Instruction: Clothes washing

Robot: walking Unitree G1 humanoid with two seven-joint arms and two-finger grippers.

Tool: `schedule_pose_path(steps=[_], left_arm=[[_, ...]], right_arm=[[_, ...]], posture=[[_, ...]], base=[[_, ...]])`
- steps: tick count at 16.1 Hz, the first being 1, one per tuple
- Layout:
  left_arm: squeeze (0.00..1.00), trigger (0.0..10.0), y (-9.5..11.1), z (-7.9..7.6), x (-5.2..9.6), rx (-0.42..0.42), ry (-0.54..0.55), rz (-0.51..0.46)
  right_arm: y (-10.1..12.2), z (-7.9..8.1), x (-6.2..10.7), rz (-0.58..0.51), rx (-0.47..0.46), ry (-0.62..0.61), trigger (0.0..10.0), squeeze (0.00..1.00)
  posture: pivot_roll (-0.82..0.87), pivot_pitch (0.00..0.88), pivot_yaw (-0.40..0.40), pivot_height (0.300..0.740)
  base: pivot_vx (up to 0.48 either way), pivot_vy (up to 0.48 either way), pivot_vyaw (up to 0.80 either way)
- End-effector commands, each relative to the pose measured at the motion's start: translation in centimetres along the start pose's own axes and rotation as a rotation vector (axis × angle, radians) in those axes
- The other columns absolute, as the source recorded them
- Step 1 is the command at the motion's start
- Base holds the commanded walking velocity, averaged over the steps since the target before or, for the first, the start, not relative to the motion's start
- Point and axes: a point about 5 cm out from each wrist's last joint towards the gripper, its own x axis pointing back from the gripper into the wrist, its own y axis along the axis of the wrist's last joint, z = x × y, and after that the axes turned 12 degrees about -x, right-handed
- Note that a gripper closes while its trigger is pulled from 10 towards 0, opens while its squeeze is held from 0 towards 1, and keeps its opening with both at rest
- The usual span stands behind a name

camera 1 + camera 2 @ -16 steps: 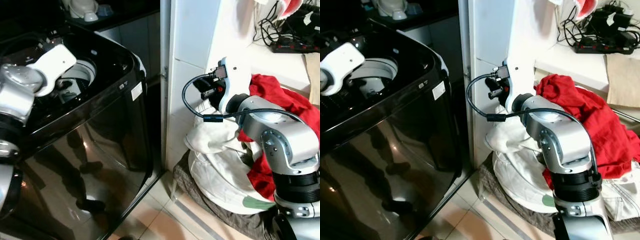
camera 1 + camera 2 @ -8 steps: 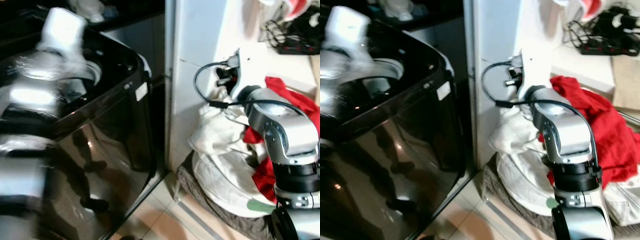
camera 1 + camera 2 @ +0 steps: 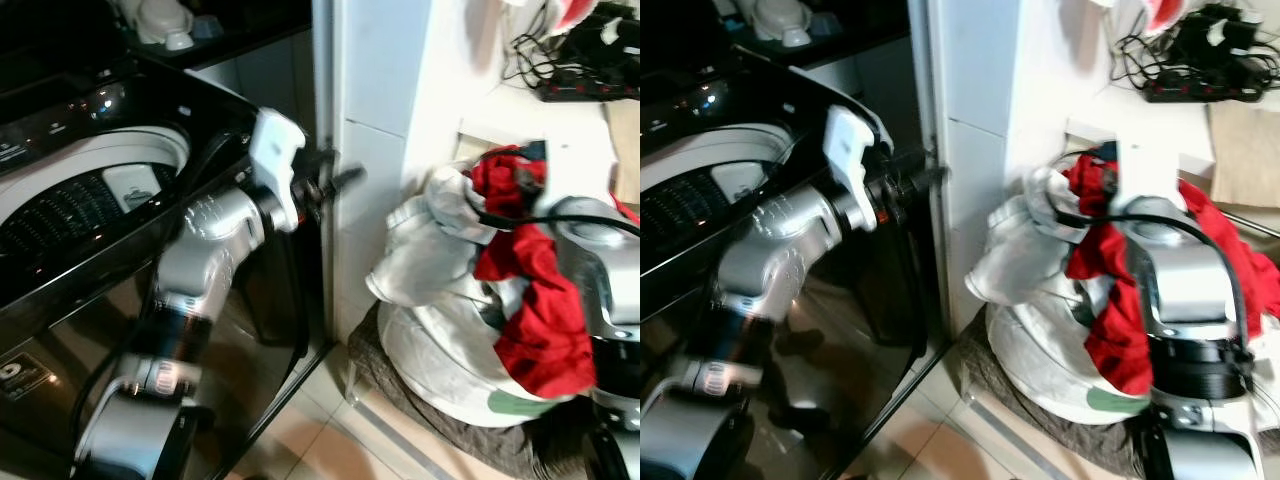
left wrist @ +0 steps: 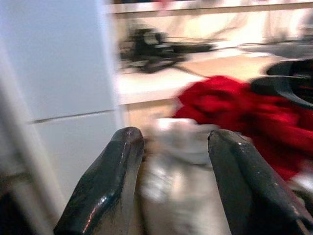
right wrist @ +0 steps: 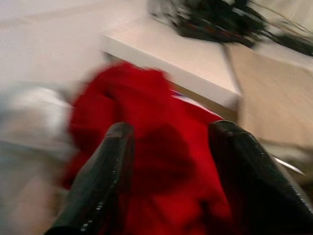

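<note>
Washing machine [image 3: 90,200]: black top-loader on the robot's left, lid up, drum mouth exposed; no laundry visible inside.
Left gripper [image 4: 168,181]: a second ago this arm was bent over the machine's top; it now reaches across the machine's right edge toward the laundry. Its wrist view shows the two fingers [image 4: 105,183] spread apart with nothing between them.
White wall panel [image 3: 375,150]: stands between the machine and the pile.
Laundry pile [image 3: 440,330]: white cloth heaped on a dark bag on the floor, just right of the panel.
Red garment [image 3: 535,300]: earlier lying on the pile behind the right arm; now still lying there, beneath that arm.
Right gripper [image 5: 168,181]: lowered a little over the pile since the earlier frames. Its fingers stand either side of red cloth; whether they pinch it I cannot tell.
Meaning: the red garment looks not yet picked up, transfer to the drum still ahead.
View difference: only the left wrist view confirms empty fingers; the head views show the red garment on the pile under the right arm.
</note>
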Motion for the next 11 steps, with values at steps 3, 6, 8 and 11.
schedule_pose_path(steps=[3, 6, 8, 11], left_arm=[[0.00, 10.0, 1.6, -1.7, 1.0, -0.016, -0.130, -0.059], [0.00, 10.0, 1.5, -2.8, 2.5, -0.062, -0.190, -0.018], [0.00, 10.0, 1.8, -3.5, 2.9, -0.069, -0.215, -0.020], [0.00, 10.0, 1.9, -4.0, 3.1, -0.070, -0.225, -0.018]], right_arm=[[-0.3, -1.5, 0.0, 0.059, -0.066, -0.064, 10.0, 1.00], [-1.7, -2.8, -0.4, 0.128, -0.101, -0.131, 10.0, 0.00], [-2.8, -2.4, -1.4, 0.169, -0.170, -0.084, 10.0, 0.00], [-3.9, -2.0, -2.0, 0.221, -0.327, -0.043, 1.8, 0.00]], posture=[[-0.10, 0.000, 0.048, 0.740], [-0.09, 0.000, 0.015, 0.740], [-0.09, 0.000, -0.006, 0.740], [-0.08, 0.000, -0.023, 0.740]], base=[[0.000, 0.000, 0.00], [0.000, 0.000, 0.00], [0.000, 0.000, 0.00], [0.000, 0.000, 0.00]])
